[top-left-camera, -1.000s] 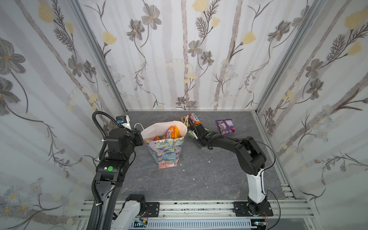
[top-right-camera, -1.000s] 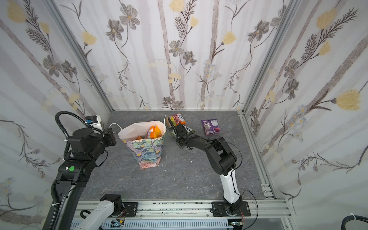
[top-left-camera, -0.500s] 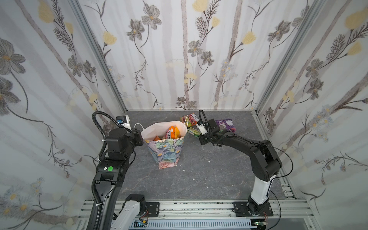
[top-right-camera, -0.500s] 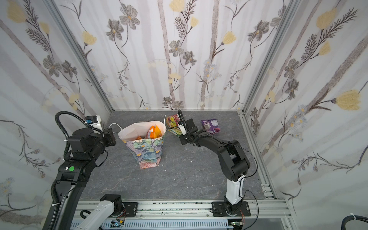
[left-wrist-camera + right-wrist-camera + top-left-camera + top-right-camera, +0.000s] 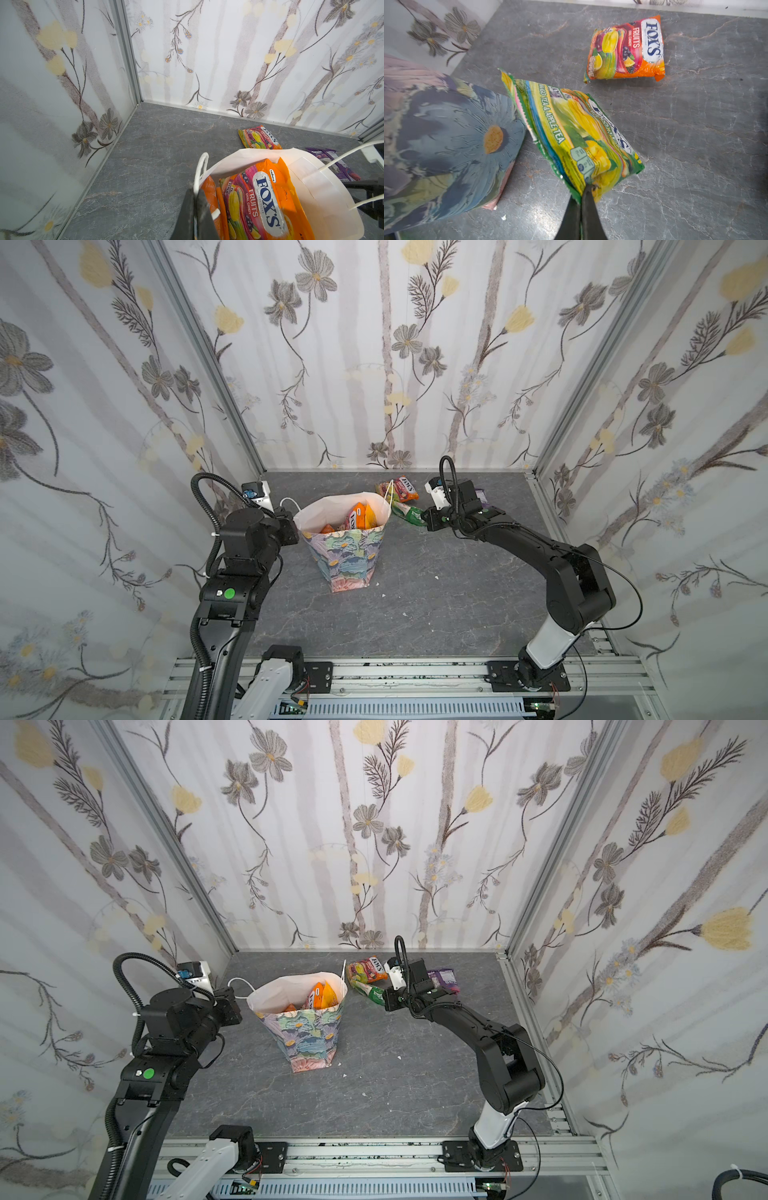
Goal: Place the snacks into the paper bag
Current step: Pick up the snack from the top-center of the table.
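A: The green packet (image 5: 571, 135) looks light, glossy and slippery, soft inside. Its crimped edge seems the safest hold.

B: The right gripper (image 5: 581, 193) is clamped on that edge. The packet hangs tilted just beside the paper bag (image 5: 446, 145), and the arm reaches low and outstretched.

A: And the left gripper (image 5: 195, 199)?

B: Pinched on the bag's cord handle. 2 snacks lie on the table (image 5: 695, 145): the orange FOX'S packet (image 5: 627, 47) and the purple packet (image 5: 332, 164).

A robotics lab test cell: floral-wallpaper wall panels (image 5: 374, 344) set in bare aluminium corner posts (image 5: 205, 364) box in a grey marbled table (image 5: 436, 614). At 6 o'clock, a slotted aluminium rail (image 5: 415, 674) carries two bolted, cable-trailing robot arms: left arm (image 5: 232, 572) and right arm (image 5: 573, 585).
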`<action>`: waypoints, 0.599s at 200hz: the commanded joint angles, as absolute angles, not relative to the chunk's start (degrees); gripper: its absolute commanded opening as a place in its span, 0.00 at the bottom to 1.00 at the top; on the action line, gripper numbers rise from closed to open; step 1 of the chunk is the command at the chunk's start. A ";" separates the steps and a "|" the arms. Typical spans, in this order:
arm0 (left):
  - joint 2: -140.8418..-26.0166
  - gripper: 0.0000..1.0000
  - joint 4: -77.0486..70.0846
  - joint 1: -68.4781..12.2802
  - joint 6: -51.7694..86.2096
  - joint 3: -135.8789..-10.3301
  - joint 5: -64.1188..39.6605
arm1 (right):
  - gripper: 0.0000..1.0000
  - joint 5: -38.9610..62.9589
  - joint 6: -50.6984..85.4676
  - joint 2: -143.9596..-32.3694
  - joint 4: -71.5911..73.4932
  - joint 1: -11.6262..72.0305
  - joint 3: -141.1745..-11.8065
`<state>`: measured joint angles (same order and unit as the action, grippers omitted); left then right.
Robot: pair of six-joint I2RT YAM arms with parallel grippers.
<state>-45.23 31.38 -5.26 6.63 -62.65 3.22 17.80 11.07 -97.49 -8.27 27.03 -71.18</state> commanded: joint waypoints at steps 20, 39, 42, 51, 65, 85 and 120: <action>-45.02 0.02 30.41 -5.28 6.92 -63.07 3.44 | 0.00 20.28 13.01 -94.21 -4.31 26.72 -70.93; -45.08 0.02 30.41 -5.28 6.93 -63.10 3.45 | 0.00 19.95 13.35 -93.03 -4.29 26.65 -70.83; -45.03 0.02 30.41 -5.27 6.94 -63.08 3.43 | 0.00 20.00 13.36 -92.80 -4.30 26.64 -70.78; -44.98 0.02 30.48 -5.27 6.89 -63.02 3.43 | 0.00 20.00 13.64 -92.12 -4.33 26.62 -70.75; -44.98 0.02 30.48 -5.27 6.90 -63.10 3.44 | 0.00 19.85 13.97 -91.85 -4.31 26.54 -70.82; -45.08 0.02 30.50 -5.28 6.94 -63.10 3.33 | 0.00 17.88 15.04 -88.43 -4.64 26.50 -71.01; -45.22 0.02 30.59 -5.27 6.94 -63.24 3.19 | 0.00 14.06 18.40 -85.00 -7.96 26.57 -73.78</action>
<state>-45.17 31.53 -5.26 6.63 -62.67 3.18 16.56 15.66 -87.24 -8.64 26.44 -72.07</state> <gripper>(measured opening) 0.050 0.048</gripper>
